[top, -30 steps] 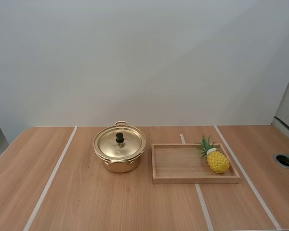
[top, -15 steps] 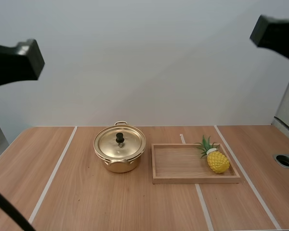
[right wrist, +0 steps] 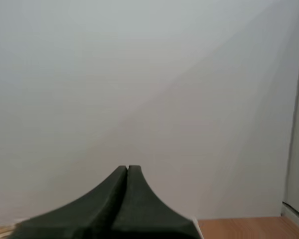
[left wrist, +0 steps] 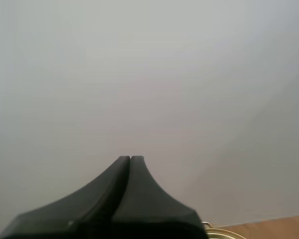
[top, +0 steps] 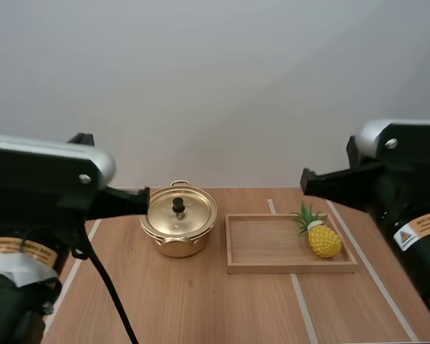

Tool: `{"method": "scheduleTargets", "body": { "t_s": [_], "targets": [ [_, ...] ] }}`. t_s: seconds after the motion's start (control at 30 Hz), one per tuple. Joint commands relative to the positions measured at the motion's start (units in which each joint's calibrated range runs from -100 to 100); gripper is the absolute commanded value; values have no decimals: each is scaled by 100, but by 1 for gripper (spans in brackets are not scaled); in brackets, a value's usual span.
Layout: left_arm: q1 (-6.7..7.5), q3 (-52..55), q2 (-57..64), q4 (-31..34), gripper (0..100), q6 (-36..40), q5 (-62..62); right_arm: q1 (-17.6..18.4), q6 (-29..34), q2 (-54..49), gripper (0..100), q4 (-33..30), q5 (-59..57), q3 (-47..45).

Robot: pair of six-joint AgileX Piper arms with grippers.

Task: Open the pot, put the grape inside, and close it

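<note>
Both my claws are empty right now. My left gripper point(left wrist: 130, 158) has its fingers pressed together into one dark wedge, and my right gripper point(right wrist: 127, 168) is the same, pinching nothing. Both hang above the table point(top: 201, 308) and point level toward the far side rather than down. The pot point(top: 178, 236) sits just right of my left tip and lower, with its lid point(top: 190, 218) on and the black knob point(top: 178, 206) standing upright in the middle, so I'd say the left arm is clearly the nearer one for the lid. It needs to spread, drop and slide a bit right to straddle that knob. Heads up: there's no grape here, the fruit is a small pineapple point(top: 324, 240). It lies at the right end of the wooden tray point(top: 290, 267), which sits just right of the pot. It's below and slightly right of my right tip — long axis on a diagonal, leaves toward far-left, yellow body toward near-right. My guess is a pinch across the body suits the right arm best.
</note>
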State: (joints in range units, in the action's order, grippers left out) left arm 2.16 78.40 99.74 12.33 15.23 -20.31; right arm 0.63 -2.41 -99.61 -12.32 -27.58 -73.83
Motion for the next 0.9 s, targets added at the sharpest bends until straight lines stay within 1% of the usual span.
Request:
{"method": "scheduleTargets", "body": {
  "t_s": [0.0, 0.1, 0.27, 0.33, 0.4, 0.43, 0.5, 0.57, 0.6, 0.7, 0.77, 0.87],
  "targets": [
    [-2, 677, 26, 34, 0, -324, 407, -22, -24, -39, 0, -388, 186, -461],
    [-2, 1198, 26, 34, 0, -349, 494, -22, -24, -39, 0, -340, 186, -788],
    [-2, 1802, 26, 34, 0, 140, 514, -13, -24, -39, 0, 31, 328, -1285],
    [-2, 2103, 26, 34, 0, 229, 771, -13, -24, -39, 0, 62, 579, -1654],
    [-2, 2160, 26, 34, 0, 271, 1030, -13, -24, -39, 0, 62, 847, -2069],
    [-2, 2160, 26, -13, 0, 342, 661, -13, -24, -39, 0, 49, 932, -2265],
    [-2, 2160, 26, -16, 0, 438, 623, -13, -24, -39, 0, 35, 1040, -2591],
    [-10, 2160, 26, -29, 0, 580, 623, -13, -24, -39, 0, 35, 1087, -2617],
    [-16, 2160, 26, -29, 0, 667, 553, -13, 11, -39, 0, 122, 612, -2617],
    [-40, 2160, 26, -29, 0, 961, 91, -13, 21, -39, 0, 132, 343, -2617],
    [-79, 2160, 26, -29, 0, 981, -189, -13, 21, -39, 0, 132, 144, -2617],
    [-95, 2160, 26, -29, 0, 981, -553, -13, 21, -39, 0, 132, -326, -2617]
  ]
}}
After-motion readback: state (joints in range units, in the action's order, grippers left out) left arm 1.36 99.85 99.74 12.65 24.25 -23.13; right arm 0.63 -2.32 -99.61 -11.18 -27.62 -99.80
